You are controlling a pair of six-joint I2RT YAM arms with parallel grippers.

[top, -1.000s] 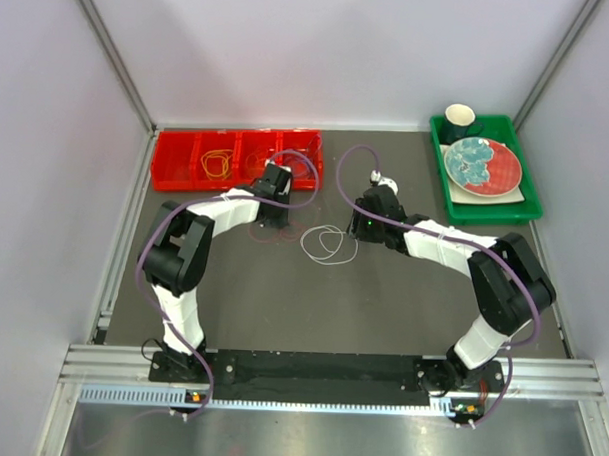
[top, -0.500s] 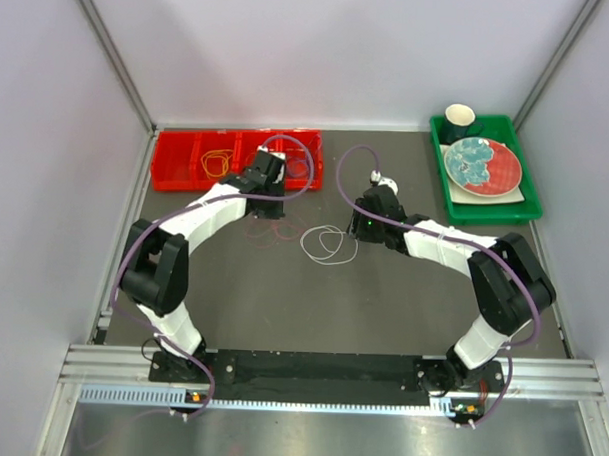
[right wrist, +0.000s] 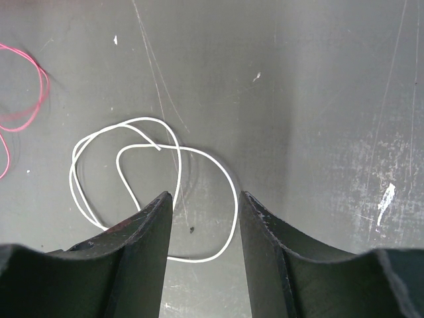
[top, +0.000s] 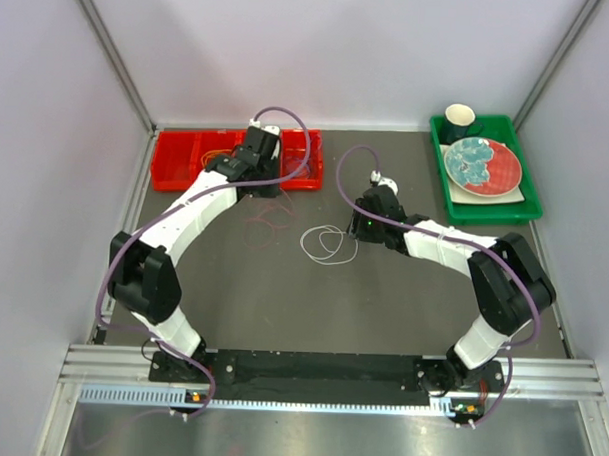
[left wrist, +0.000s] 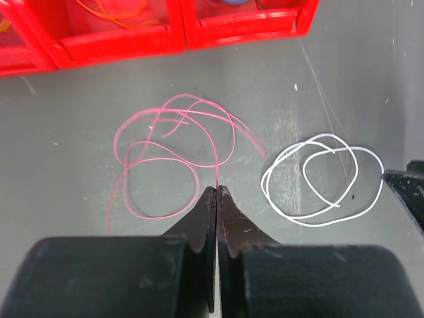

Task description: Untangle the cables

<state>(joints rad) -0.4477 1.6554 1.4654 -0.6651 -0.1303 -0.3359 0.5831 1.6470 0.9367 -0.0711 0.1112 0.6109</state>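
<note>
The left claw (left wrist: 216, 191) is pinching the red cable (left wrist: 115, 142). The right claw (right wrist: 204, 199) is hovering, spread, above the white cable (right wrist: 179, 169).

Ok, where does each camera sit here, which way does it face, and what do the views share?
Top external: above and behind the bases, looking down on the table; both arms show whole.
Left wrist: on the left arm, looking down past its shut jaws, which pinch a strand of the red cable; red bin at top.
Right wrist: on the right arm, looking straight down between its open jaws at the white cable.
Shared: all three show the white cable and the red cable.
</note>
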